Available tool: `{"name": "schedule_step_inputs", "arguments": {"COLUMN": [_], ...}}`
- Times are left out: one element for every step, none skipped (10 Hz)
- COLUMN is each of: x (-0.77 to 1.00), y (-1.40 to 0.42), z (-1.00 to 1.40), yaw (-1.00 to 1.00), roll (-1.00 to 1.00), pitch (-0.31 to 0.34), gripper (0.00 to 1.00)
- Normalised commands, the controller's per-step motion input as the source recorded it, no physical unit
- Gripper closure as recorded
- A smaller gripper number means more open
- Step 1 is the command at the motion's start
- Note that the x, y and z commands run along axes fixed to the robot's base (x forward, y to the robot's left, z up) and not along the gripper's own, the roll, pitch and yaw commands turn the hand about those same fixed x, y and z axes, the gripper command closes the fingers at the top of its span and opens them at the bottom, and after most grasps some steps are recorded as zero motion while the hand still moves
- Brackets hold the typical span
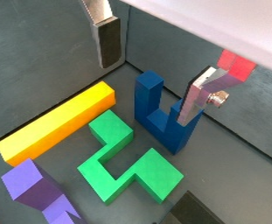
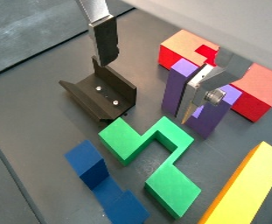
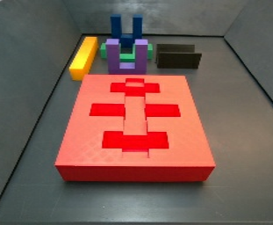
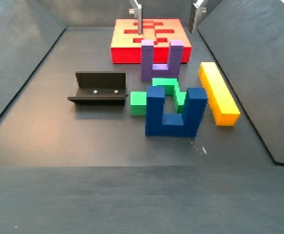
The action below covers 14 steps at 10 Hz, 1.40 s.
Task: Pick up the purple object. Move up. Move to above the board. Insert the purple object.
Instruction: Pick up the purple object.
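The purple object [image 2: 173, 96] stands upright on the floor with its prongs up, next to the board's near end. It also shows in both side views [image 3: 111, 53] [image 4: 156, 60] and in a wrist view [image 1: 33, 188]. The board [image 3: 80, 132] is a big red slab with cross-shaped cut-outs, also seen in a side view [image 4: 126, 37] and a wrist view [image 2: 264, 87]. My gripper [image 2: 153, 70] is open and empty, high above the cluster of blocks. One finger [image 2: 202, 96] overlaps the purple object's prong in the picture. In a side view only the fingertips [image 4: 138, 7] show at the top edge.
A green block [image 2: 149, 149] lies between the purple object and an upright blue U-shaped block [image 4: 174, 114]. A long yellow bar [image 4: 217, 91] lies beside them. The fixture [image 2: 103, 92] stands on the floor on the other side. Grey walls [image 3: 244, 61] enclose the floor.
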Motion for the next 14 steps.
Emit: {"name": "schedule_step_inputs", "arguments": {"x": [0.00, 0.07, 0.22, 0.22, 0.26, 0.36, 0.38, 0.45, 0.51, 0.58, 0.48, 0.20, 0.00, 0.00], "y": [0.00, -0.44, -0.61, -0.77, -0.78, -0.68, -0.52, -0.52, -0.51, -0.37, -0.13, 0.00, 0.01, 0.05], "z": [-0.02, -0.14, -0.15, -0.11, -0.07, -0.07, -0.11, -0.12, -0.15, -0.22, -0.27, -0.25, -0.15, -0.15], "yaw": [0.00, 0.00, 0.03, 0.14, 0.13, 0.08, 0.03, 0.05, 0.07, 0.05, 0.00, 0.10, 0.25, 0.27], "roll": [0.00, 0.00, 0.00, 0.05, 0.10, 0.07, 0.01, 0.01, 0.02, 0.02, 0.00, 0.04, 0.07, 0.10], "pitch": [0.000, -0.026, -0.029, -0.017, 0.000, 0.000, 0.000, 0.000, 0.000, 0.013, 0.004, 0.029, 0.017, 0.000], "gripper": [0.00, 0.00, 0.00, 0.00, 0.00, 0.00, 0.00, 0.00, 0.00, 0.00, 0.00, 0.00, 0.00, 0.00]}}
